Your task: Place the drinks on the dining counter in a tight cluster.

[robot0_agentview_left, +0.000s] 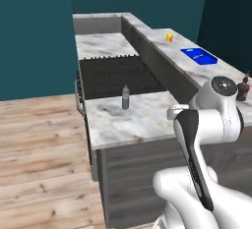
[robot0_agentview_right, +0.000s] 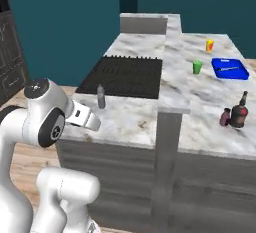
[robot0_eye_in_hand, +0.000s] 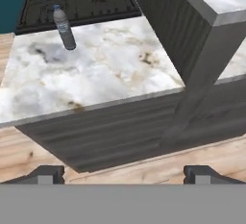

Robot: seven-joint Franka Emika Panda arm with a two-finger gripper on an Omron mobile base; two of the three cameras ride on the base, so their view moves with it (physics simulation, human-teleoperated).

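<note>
End effector (robot0_eye_in_hand: 123,174) open; water bottle (robot0_eye_in_hand: 64,28) upright

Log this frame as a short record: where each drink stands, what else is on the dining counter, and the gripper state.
water bottle: upright on the worktop, near the stove, apart from the other drinks
brown bottle: upright on the dining counter, near its front edge
maroon bottle: right beside the brown bottle
other items on the dining counter: green cup, yellow cup, blue tray
gripper: open, holding nothing, off the counters
cluster: not yet formed
</note>
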